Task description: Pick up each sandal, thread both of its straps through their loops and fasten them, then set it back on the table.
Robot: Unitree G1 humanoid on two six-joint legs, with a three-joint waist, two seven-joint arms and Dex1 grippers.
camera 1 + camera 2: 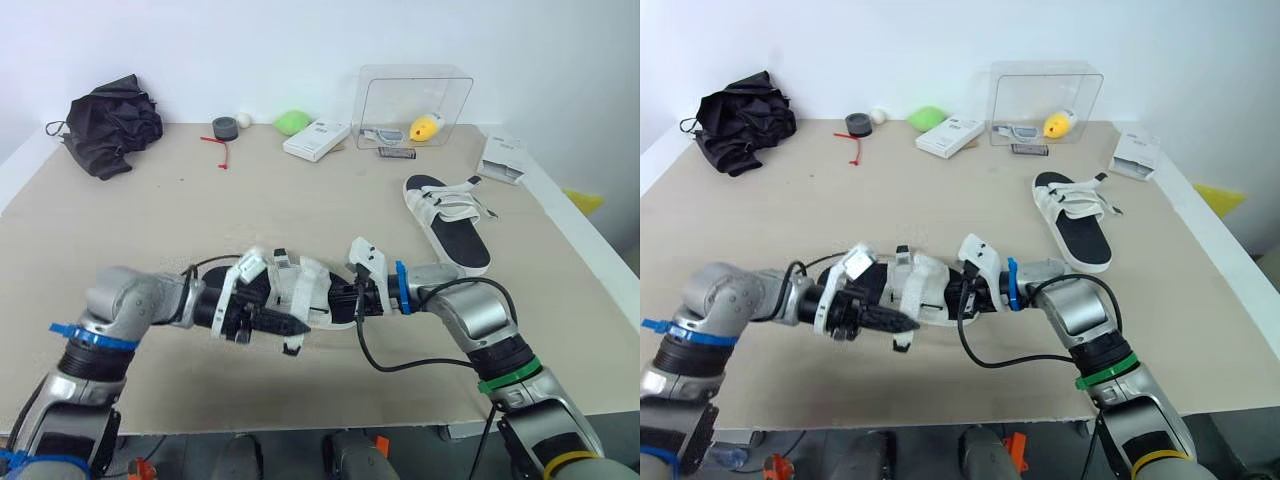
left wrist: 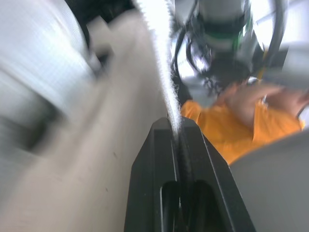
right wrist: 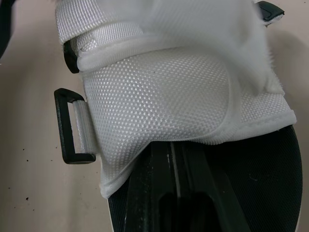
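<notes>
While the left gripper (image 2: 176, 126) clamps the strap (image 2: 162, 63), the right gripper (image 3: 172, 146) looks pinched on the sandal (image 1: 312, 286), I think, near the middle of the table.

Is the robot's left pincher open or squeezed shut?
Shut. In the left wrist view, the left gripper has its two black fingers pressed together, with a white strap pinched between them.

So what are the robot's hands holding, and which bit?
The near sandal. The left gripper pinches the edge of its white strap; the right gripper seems to clamp its side, under the mesh flap.
</notes>
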